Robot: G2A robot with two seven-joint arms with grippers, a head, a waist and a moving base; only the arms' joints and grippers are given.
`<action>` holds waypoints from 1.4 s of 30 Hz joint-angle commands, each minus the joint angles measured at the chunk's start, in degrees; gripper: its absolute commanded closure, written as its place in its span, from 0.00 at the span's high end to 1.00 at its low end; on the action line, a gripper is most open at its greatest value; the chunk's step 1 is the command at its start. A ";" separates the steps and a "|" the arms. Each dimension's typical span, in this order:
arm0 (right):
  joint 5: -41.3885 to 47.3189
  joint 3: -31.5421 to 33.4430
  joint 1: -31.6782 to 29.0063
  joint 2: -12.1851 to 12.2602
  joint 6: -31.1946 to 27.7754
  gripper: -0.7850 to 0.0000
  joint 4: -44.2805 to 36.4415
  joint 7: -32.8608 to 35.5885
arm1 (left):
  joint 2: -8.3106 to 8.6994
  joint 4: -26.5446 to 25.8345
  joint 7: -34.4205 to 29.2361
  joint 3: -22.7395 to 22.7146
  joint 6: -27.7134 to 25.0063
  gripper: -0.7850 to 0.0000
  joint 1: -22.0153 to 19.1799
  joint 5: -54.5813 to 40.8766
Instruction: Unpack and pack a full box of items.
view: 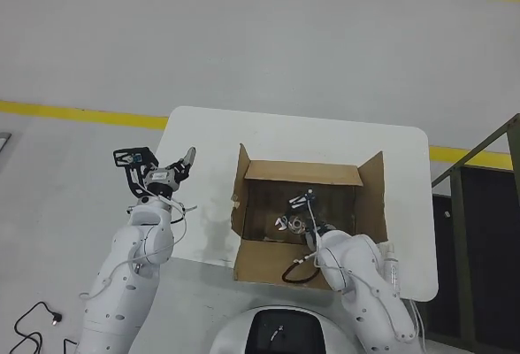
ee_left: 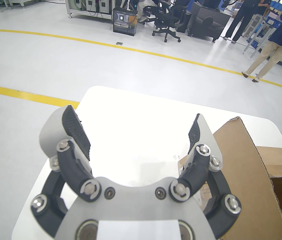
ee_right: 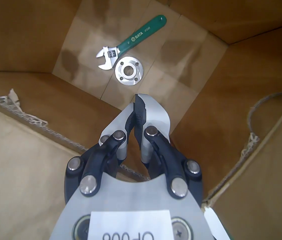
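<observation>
Green-handled wrench [ee_right: 133,39] seemingly touches a silver holed flange [ee_right: 128,71] in the cardboard box [ee_right: 18,26].

I see white print on the wrench [ee_right: 131,43] handle, and cut-off dark characters on a label [ee_right: 131,226] on the right gripper [ee_right: 136,101].

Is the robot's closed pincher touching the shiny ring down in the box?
Apart. The right wrist view shows a strip of bare box floor between the right gripper and the ring.

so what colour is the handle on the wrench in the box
Green, on the adjustable wrench; the right wrist view shows it best.
</observation>
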 commanded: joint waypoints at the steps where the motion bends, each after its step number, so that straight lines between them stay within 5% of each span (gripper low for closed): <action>1: -0.33 -0.07 1.33 -0.09 0.32 0.00 2.87 0.47 | 0.00 0.00 0.00 0.00 0.00 1.00 0.00 0.00; 18: 2.46 0.95 21.69 -1.60 3.06 0.00 26.75 -5.45 | 0.00 0.00 0.00 0.00 0.00 1.00 0.00 0.00; 30: 6.97 1.76 26.73 -2.82 11.61 0.00 34.26 -10.48 | 0.00 0.00 0.00 0.00 0.00 1.00 0.00 0.00; 37: 8.02 0.45 28.48 -3.38 10.74 0.00 36.05 -10.74 | 0.00 0.00 0.00 0.00 0.00 1.00 0.00 0.00; 42: 7.77 -0.60 25.79 -3.35 8.95 0.00 30.11 -6.98 | 0.00 0.00 0.00 0.00 0.00 1.00 0.00 0.00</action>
